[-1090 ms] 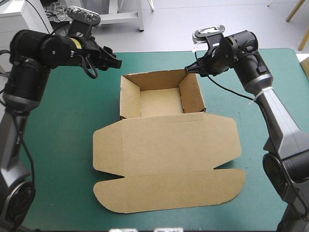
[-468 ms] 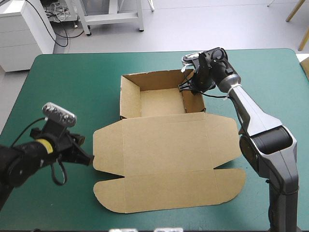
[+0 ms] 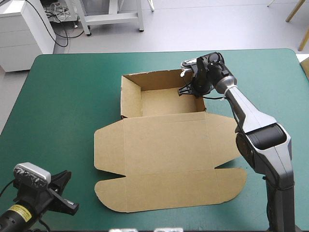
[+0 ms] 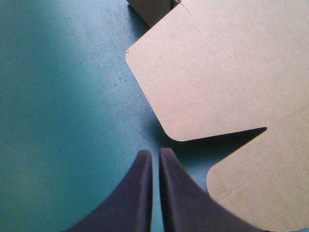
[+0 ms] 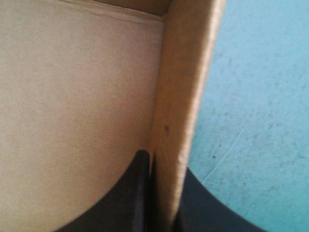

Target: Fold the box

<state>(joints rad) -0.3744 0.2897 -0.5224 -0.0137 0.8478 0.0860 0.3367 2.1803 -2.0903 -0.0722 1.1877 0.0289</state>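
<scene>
The brown box (image 3: 164,154) lies at mid-table as an open tray (image 3: 161,101) with its lid flat toward the near edge. My right gripper (image 3: 192,91) is shut on the tray's right wall (image 5: 186,72). One black finger (image 5: 141,183) is inside the tray and the other is outside, mostly hidden by the board. My left gripper (image 3: 72,208) hovers low at the table's near left corner, shut with nothing in it. In the left wrist view its tips (image 4: 155,152) point at the lid's rounded left flap (image 4: 203,87), a short way off.
Bare teal-green cover (image 3: 63,96) stretches to the left of the box, with a narrower strip (image 3: 270,87) on its right. The table's near edge runs close under the left gripper. The lid's front flap (image 3: 169,191) reaches near that edge.
The left arm swung from beside the tray's far left down to the table's near left corner. The right gripper dropped onto the tray's right wall and closed on it.
</scene>
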